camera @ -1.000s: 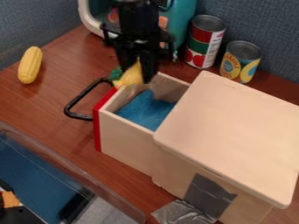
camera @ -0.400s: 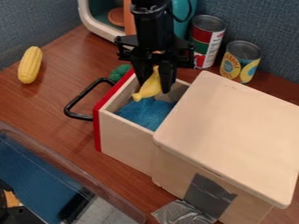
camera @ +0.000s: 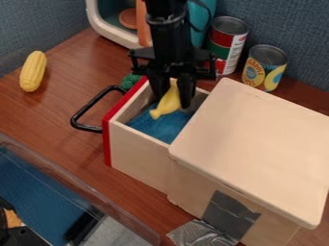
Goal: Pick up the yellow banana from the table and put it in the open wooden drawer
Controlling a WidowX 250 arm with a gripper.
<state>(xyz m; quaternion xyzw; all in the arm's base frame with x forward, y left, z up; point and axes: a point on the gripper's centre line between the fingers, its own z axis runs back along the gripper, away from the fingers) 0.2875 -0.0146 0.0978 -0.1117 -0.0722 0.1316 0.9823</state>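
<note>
The gripper (camera: 173, 102) hangs inside the top of the open drawer (camera: 138, 153), shut on a yellow banana-like toy (camera: 168, 103). The toy's lower tip points down and left, just over a blue cloth (camera: 159, 126) that lies in the drawer. The drawer has a red front and a black handle (camera: 87, 109), and it sticks out of a wooden box (camera: 254, 149) with a pale lid. Behind the drawer's red front, a green toy (camera: 130, 80) is partly hidden.
A yellow corn toy (camera: 33, 71) lies at the left. Two cans, a red and green one (camera: 225, 45) and a yellow-labelled one (camera: 264, 68), stand behind the box. At the back is a teal and white toy (camera: 106, 21); a clear-walled bin (camera: 70, 185) occupies the lower left.
The gripper has moved right and toward the camera with the yellow toy, from the drawer's back corner to over its inside, then slightly lower. The green toy behind the drawer front shows more.
</note>
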